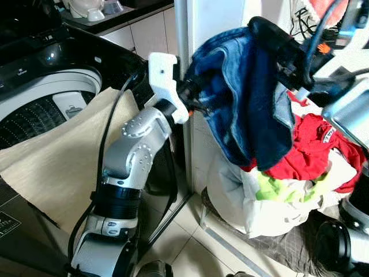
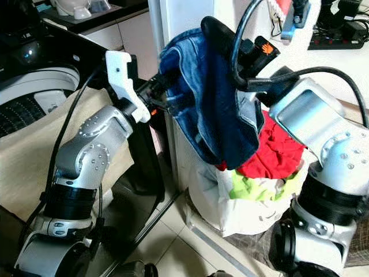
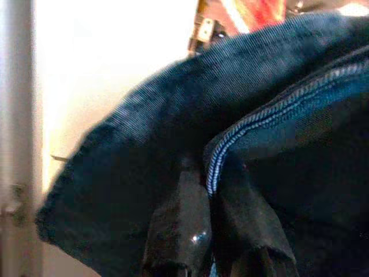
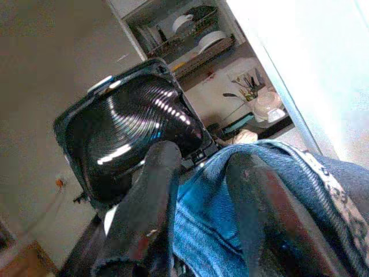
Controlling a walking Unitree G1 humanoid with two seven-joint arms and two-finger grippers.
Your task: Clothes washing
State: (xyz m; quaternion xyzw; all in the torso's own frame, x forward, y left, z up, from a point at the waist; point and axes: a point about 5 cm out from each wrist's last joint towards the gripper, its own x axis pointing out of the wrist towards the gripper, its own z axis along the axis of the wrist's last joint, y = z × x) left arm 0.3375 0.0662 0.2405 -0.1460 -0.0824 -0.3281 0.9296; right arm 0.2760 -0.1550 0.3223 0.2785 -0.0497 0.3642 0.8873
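Observation:
A pair of blue denim jeans (image 1: 248, 109) hangs in the air between both grippers, above a white laundry bag (image 1: 259, 216). My left gripper (image 1: 193, 95) is shut on the jeans' left edge; in the left wrist view its fingertips (image 3: 184, 202) pinch a stitched seam. My right gripper (image 1: 262, 32) is open around the top of the jeans from the right, and in the right wrist view denim (image 4: 202, 202) fills the space between its two fingers. The washing machine (image 1: 40, 115) stands to the left with its drum showing and its lid (image 4: 127, 127) raised.
The bag holds a red garment (image 1: 311, 144), a light green one (image 1: 277, 187) and white cloth. A beige cloth (image 1: 57, 167) drapes over the machine's front edge. A white wall corner (image 1: 190, 34) rises between machine and bag. The floor is tiled.

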